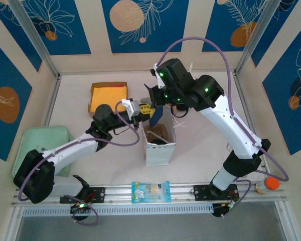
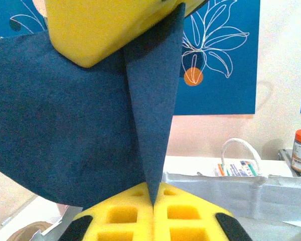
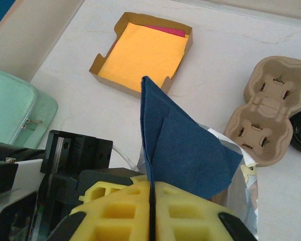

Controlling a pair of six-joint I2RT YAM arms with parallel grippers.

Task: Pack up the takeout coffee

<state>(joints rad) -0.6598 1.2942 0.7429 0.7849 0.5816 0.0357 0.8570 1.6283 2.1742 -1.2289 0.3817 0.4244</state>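
A dark blue napkin (image 1: 157, 116) hangs over the open top of a white paper bag (image 1: 159, 150), and both grippers pinch it. My left gripper (image 2: 154, 201) is shut on the napkin's (image 2: 65, 135) lower fold. My right gripper (image 3: 151, 187) is shut on another edge of the napkin (image 3: 190, 150), close beside the left gripper (image 1: 143, 110). In the top view the right gripper (image 1: 159, 104) sits just behind the bag. Something brown lies inside the bag; I cannot tell what it is. The takeout coffee is partly in view, its black lid beside the pulp cup carrier.
A cardboard box of orange napkins (image 1: 108, 96) stands at the back left and a mint-green pouch (image 1: 45, 143) at the left edge. A pulp cup carrier (image 3: 268, 108) lies to the bag's right. A blue packet (image 1: 150, 192) rests on the front rail, an orange-lidded jar (image 1: 268, 185) at the right.
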